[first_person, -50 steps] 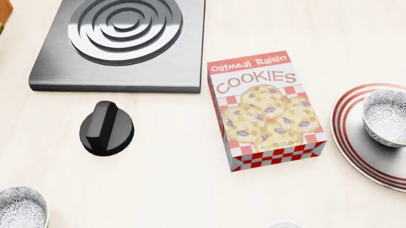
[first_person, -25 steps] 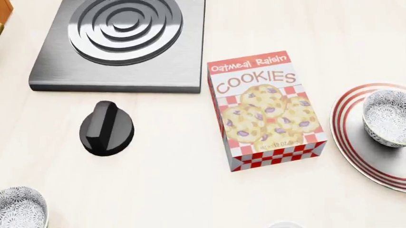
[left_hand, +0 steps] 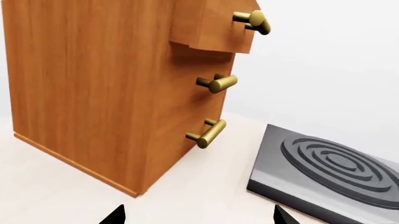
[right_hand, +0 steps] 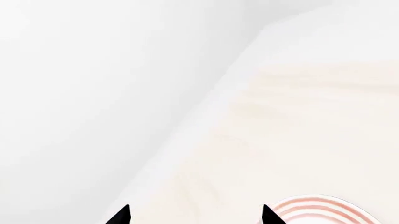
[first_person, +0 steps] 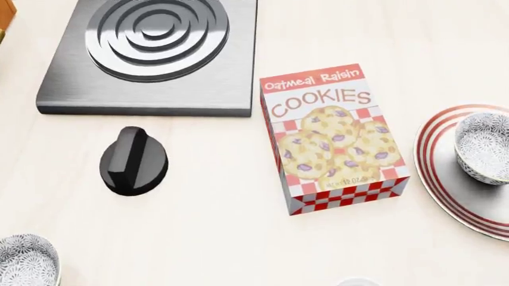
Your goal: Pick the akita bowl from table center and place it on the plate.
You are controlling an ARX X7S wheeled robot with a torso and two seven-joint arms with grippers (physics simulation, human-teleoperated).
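As seen from the left wrist, left gripper (left_hand: pixel 199 217) spread wide, empty, facing cabinet (left_hand: pixel 112 93) and burner (left_hand: pixel 330 168), open table between. From the head: bowl (first_person: pixel 483 148) sits in plate (first_person: pixel 433 173) at right edge, box (first_person: pixel 334 140) close beside, twin bowl (first_person: pixel 24 261) far off; looks placed, calls only for clean retreat. From the right wrist: right gripper (right_hand: pixel 194 215) wide, empty, near plate rim, bare table beyond.

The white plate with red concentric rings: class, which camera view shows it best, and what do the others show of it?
The head view: the white plate with red concentric rings shows widely, cut by the frame edge, carrying a grey-speckled bowl. The right wrist view catches only a sliver of rim; the left wrist view shows none.
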